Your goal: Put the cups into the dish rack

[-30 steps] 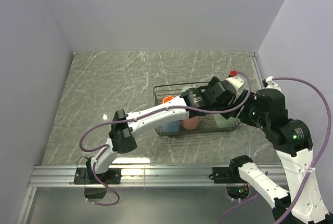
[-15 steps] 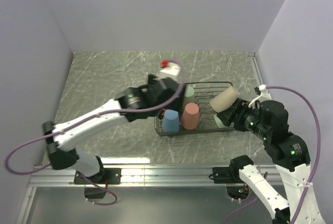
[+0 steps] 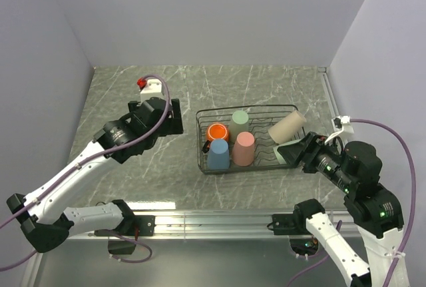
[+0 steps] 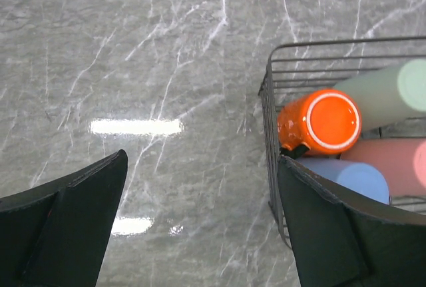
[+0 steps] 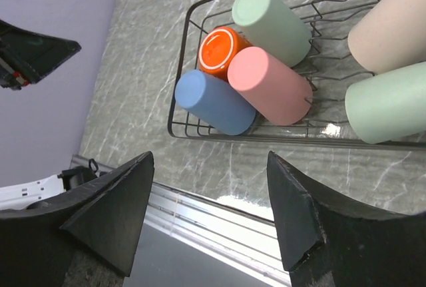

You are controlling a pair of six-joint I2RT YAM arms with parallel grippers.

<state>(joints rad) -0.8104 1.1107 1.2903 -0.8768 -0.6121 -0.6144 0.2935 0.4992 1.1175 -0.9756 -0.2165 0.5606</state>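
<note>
The dark wire dish rack holds six cups, all bottom up or tipped: the orange mug, a pale green cup, the pink cup, the blue cup, the beige cup leaning at the right, and a second pale green cup partly hidden by my right gripper. My left gripper is open and empty over bare table just left of the rack. My right gripper is open and empty, raised at the rack's right end.
The marble table is enclosed by pale walls on the left, back and right. A metal rail runs along the near edge by the arm bases. The left arm's purple cable loops over its wrist.
My left arm has swung back from over the rack to its left side, empty. The beige cup now shows leaning in the rack. My right gripper has drawn back slightly.
</note>
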